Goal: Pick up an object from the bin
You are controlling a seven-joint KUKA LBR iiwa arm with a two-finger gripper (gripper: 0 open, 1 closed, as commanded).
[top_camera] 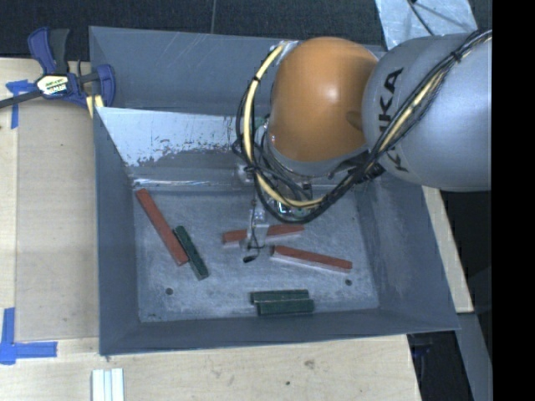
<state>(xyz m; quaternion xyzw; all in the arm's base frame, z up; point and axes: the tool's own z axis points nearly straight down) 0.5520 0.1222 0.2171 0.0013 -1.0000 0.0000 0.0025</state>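
Red-brown and flat, a short thin stick (236, 237) lies near the middle of the grey metal bin (115, 241), on its floor. The gripper (252, 247) stands right over the stick, its tip down at the stick's left-middle part, touching the floor or very nearly so. Whether the gripper is spread, pressed together or pinching the stick I cannot tell; its tip shows as one narrow shape below the orange wrist cover (322, 98).

As I judge it, the step in hand is the grasp itself: the arm is low in the bin and the stick lies flat, not lifted. The next move calls for a firm closing across the stick's narrow width, then a straight rise. A thin piece lying flush on the floor offers little edge to catch and may slip or tip.

The stick looks straight and dull in finish. A longer red-brown strip (313, 261) slants just beside it to the right. A long red-brown slat (160, 226) and a dark green bar (191, 252) lie close together on the left, and two dark green blocks (282, 302) sit near the front wall
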